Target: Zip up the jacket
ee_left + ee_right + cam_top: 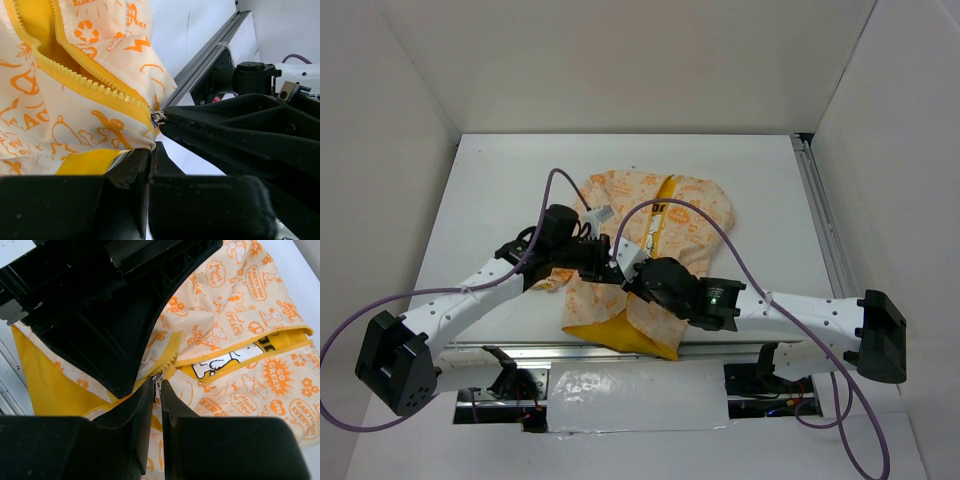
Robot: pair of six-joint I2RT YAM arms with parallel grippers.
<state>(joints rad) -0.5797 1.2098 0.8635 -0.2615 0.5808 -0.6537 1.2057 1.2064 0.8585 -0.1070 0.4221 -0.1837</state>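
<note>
The left claw (pixel 611 269) and right claw (pixel 633 284) meet at the jacket's (pixel 696 214) hem.

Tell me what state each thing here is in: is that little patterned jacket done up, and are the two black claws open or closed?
Small cream jacket with orange print and yellow lining: lying on the white table, front open.
Yellow zipper: unzipped almost fully; its silver slider sits at the bottom hem.
Left gripper: shut on the jacket's hem beside the zipper's bottom.
Right gripper: shut on the silver slider.
</note>
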